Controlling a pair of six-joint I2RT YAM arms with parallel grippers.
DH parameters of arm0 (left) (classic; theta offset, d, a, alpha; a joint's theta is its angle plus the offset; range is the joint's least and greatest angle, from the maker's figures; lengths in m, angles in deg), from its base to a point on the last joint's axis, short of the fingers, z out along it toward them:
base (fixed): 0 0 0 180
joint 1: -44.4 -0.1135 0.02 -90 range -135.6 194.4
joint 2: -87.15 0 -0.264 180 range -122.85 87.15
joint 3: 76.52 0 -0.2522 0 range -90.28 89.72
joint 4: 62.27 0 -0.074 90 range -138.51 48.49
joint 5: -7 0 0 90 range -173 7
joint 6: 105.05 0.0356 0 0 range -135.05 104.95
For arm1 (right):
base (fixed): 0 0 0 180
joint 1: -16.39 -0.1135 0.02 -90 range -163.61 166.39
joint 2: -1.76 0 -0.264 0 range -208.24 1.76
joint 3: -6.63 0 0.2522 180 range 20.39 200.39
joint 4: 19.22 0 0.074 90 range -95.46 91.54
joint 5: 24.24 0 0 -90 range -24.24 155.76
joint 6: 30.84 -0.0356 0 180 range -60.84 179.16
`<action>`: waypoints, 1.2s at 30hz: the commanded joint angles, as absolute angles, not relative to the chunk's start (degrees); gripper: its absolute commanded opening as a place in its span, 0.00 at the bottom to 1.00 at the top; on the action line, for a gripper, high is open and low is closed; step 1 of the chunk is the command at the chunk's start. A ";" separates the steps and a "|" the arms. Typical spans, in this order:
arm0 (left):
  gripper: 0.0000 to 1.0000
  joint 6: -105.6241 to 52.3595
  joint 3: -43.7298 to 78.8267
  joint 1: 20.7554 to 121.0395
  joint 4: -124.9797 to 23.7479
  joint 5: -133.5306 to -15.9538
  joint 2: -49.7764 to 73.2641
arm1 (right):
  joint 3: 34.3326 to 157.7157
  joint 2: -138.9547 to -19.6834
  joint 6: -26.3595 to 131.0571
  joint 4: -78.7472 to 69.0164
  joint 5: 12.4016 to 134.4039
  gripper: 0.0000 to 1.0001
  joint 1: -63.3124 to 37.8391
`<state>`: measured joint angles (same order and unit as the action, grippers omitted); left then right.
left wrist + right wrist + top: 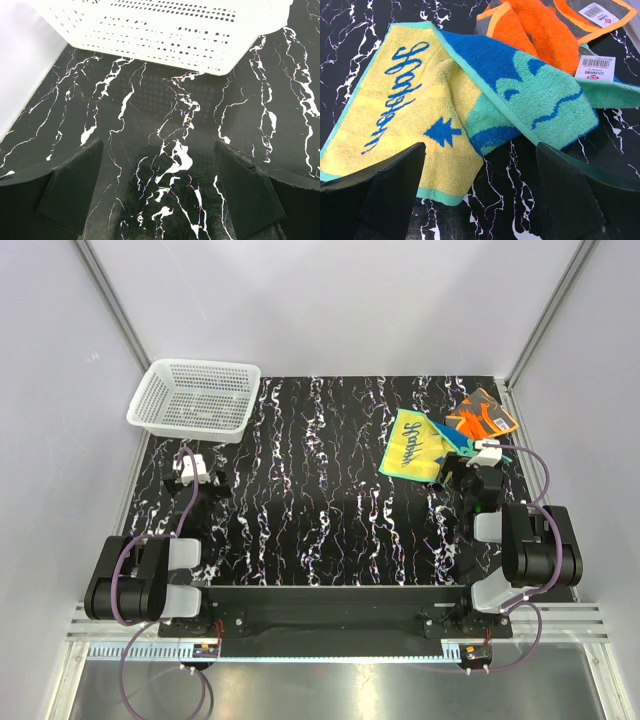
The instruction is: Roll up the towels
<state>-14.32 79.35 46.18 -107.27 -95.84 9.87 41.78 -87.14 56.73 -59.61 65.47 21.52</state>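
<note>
From above, the yellow towel [412, 447] lies crumpled at the far right of the surface [330, 510], touching the orange towel [482, 417] behind it. On my left wrist, my left end effector [160, 192] is spread wide and empty over bare marble, with the white basket [165, 30] just ahead. On my right wrist, my right end effector [481, 150] gapes empty at the yellow towel's near hem. Both towels look soft, light and floppy. I'd pinch a hem corner.
</note>
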 commanded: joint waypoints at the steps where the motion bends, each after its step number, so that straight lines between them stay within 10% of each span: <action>1: 0.99 -14.88 78.12 45.89 -110.83 -95.75 10.95 | 42.98 -86.74 56.79 -62.77 65.41 1.00 21.31; 15: 0.99 -14.96 78.12 45.89 -110.83 -95.75 10.95 | 43.24 -82.90 55.39 -60.76 60.96 1.00 20.88; 24: 0.99 -14.96 78.12 45.89 -110.83 -95.75 11.04 | 69.15 -64.77 57.66 -10.58 56.55 1.00 6.22; 36: 0.99 -17.94 74.80 44.57 -104.28 -99.07 15.14 | 94.48 -88.23 38.95 23.61 70.69 1.00 2.42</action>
